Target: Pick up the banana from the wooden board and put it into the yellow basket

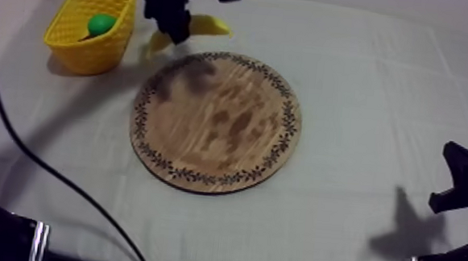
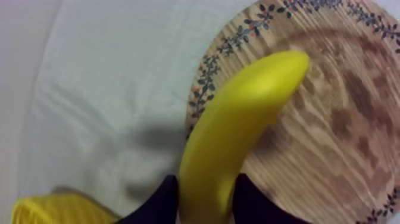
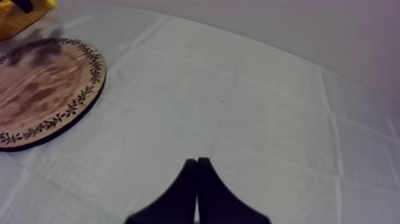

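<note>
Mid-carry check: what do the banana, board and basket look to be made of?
The banana looks like smooth moulded plastic: even yellow with a soft sheen. The board seems to be matt wood, with visible grain, darker patches and a dark leaf pattern round the rim. The basket is probably plastic: bright yellow, with a closed, woven-patterned wall.

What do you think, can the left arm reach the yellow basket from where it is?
Probably yes. The left tool, shut on the banana, hangs just beside the yellow basket with nothing between them. A green fruit lies inside, but room looks left.
</note>
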